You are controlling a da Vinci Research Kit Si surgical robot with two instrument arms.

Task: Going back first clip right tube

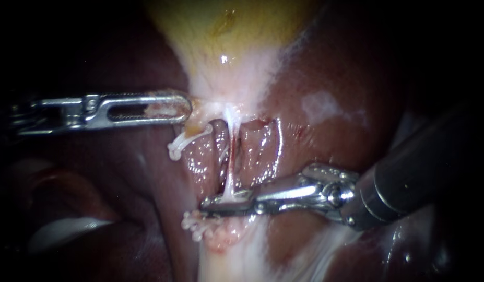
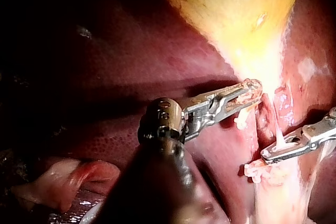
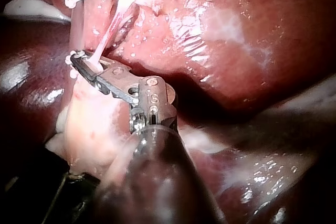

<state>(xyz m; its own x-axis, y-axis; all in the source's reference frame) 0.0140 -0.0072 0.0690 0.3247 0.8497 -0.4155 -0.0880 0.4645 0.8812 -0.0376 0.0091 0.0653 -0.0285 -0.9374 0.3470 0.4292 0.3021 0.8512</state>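
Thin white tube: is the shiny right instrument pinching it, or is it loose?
Pinched. The shiny metal right instrument is shut on the thin white tube, which stretches straight to the yellowish gallbladder.

Engraved letters IS on the right tool — no numbers

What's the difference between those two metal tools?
The left tool lies level, coming in from the left; the right tool slants in from the lower right. The left tool's long slotted jaws are shut on the pale neck of the gallbladder; the right tool's tip sits lower, at the thin white tube. Both are shiny metal, working over the dark red liver.
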